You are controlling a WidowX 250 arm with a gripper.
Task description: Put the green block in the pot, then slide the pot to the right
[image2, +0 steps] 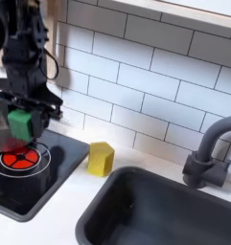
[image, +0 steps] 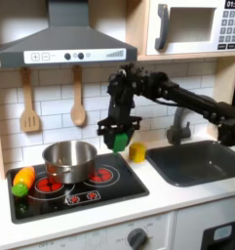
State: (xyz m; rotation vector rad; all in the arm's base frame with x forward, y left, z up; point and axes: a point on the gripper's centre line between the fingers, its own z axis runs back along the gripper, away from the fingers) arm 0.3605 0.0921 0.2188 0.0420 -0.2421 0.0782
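Claw: the gripper [image: 119,138] [image2: 22,122] hangs in mid-air above the stove top [image: 109,187], fingers clamped on the green block [image: 120,141] [image2: 20,123].
Block: small, bright green, boxy; it is longer than wide, its long axis roughly upright; flat faces squared between the fingers.
Block's place: in the first exterior view, at 2 o'clock from the pot [image: 69,159], raised clear of it.
Pot: shiny silver, open, between the two red burners, toward the back of the stove.
Yellow block [image: 137,151] [image2: 101,159]: at 4 o'clock from the claw, beside the sink [image: 197,161].
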